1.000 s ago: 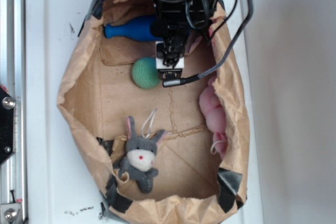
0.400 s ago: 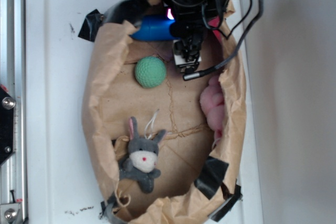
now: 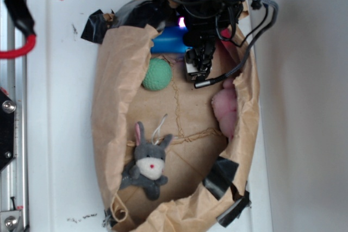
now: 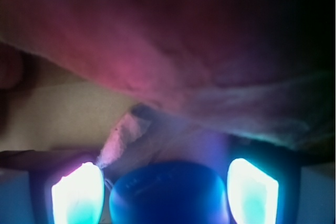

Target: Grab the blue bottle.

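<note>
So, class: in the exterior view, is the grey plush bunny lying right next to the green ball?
No: the grey plush bunny lies near the bag's lower end, well apart from the green ball up by the gripper.

Robot lab test bench, white tabletop (image 3: 60,134), aluminium rail with bolts (image 3: 6,134) along its left edge, crumpled brown paper bag (image 3: 117,91) patched with black tape, plush toys inside, cabled robot arm (image 3: 209,4) overhead

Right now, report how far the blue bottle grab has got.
Done: the gripper is down in the paper bag at the blue bottle. In hand: the wrist view shows the bottle's end between the two fingers; actual contact is unclear. Left: closing firmly and lifting it out.
</note>
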`<state>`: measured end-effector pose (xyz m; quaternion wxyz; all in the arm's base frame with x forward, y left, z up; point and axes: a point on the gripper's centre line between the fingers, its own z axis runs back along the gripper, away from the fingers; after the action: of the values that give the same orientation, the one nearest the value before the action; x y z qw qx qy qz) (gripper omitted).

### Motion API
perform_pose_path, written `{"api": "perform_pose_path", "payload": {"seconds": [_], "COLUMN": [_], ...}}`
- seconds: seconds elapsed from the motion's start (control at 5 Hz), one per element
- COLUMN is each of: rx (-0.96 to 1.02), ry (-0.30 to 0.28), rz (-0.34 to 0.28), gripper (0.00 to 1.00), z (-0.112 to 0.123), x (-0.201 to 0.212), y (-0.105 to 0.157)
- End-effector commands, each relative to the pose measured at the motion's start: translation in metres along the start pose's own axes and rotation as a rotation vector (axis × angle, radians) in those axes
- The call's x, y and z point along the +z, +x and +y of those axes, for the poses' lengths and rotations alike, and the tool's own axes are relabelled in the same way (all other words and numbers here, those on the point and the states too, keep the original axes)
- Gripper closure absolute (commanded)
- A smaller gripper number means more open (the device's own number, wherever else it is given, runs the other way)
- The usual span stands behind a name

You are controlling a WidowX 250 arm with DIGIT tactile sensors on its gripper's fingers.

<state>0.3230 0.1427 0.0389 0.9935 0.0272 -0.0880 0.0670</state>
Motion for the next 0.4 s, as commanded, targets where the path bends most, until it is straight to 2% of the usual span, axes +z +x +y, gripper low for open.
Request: {"api": "perform_pose_path", "payload": {"seconds": [0.0, 0.2], "rx": [-0.022, -0.032], "ry": [0.032, 0.008], "rz": [-0.076, -0.101], "gripper": [1.00, 1.00], "z": [-0.0021, -0.0037], "x": [0.0159, 0.0258], "y": [0.0061, 0.0054]}}
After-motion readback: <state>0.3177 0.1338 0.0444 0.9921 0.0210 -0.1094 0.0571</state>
